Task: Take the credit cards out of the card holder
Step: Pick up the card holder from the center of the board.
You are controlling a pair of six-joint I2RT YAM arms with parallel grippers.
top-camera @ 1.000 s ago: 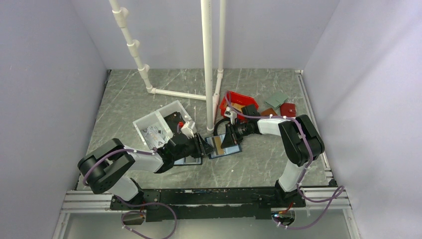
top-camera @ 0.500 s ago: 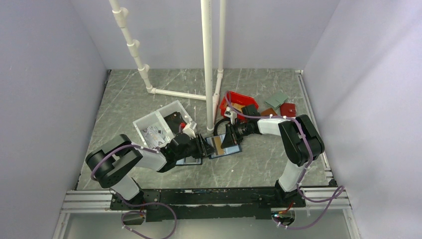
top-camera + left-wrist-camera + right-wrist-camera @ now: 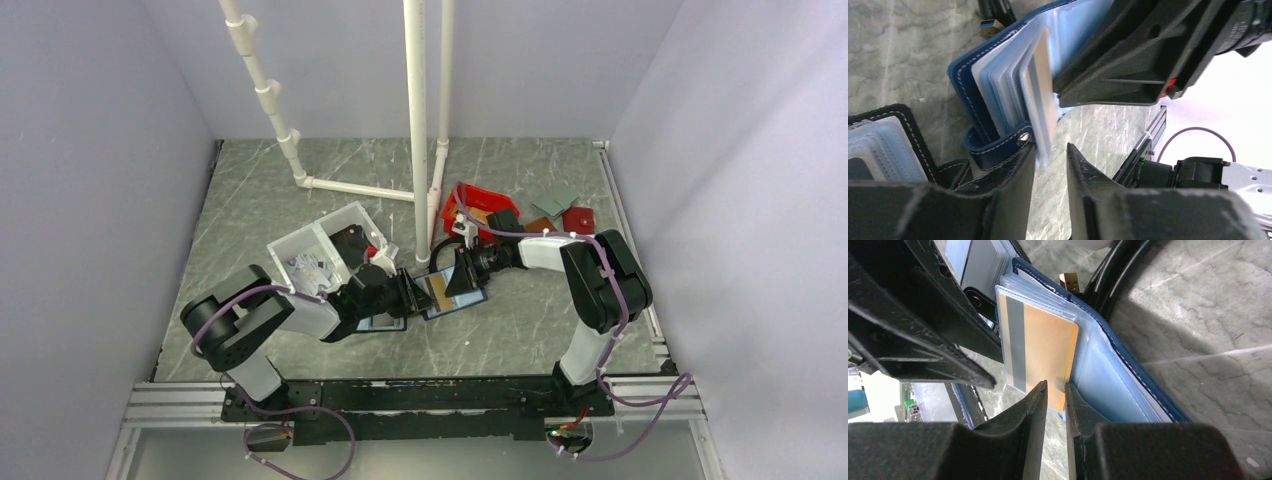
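The navy-blue card holder (image 3: 458,301) lies open on the table between my two grippers, its light-blue sleeves fanned up (image 3: 998,80). A gold-orange credit card (image 3: 1045,342) with a dark stripe sits in the front sleeve; its edge shows in the left wrist view (image 3: 1042,75). My left gripper (image 3: 1050,147) is open, its left finger against the snap tab (image 3: 1023,139) and the sleeve edges. My right gripper (image 3: 1055,385) has its jaws a narrow gap apart at the card's lower corner. In the top view the left gripper (image 3: 408,292) and right gripper (image 3: 452,275) face each other across the holder.
A black-edged folio (image 3: 878,145) lies under my left gripper. A white bin (image 3: 300,245) stands at the left, a red bin (image 3: 480,200) and small wallets (image 3: 578,218) at the back right. White pipe posts (image 3: 418,130) rise just behind the holder. A cable plug (image 3: 1068,281) lies beside it.
My left arm's elbow and shoulder have swung to the right, toward the holder. Both grippers and the card holder stay in nearly the same place.
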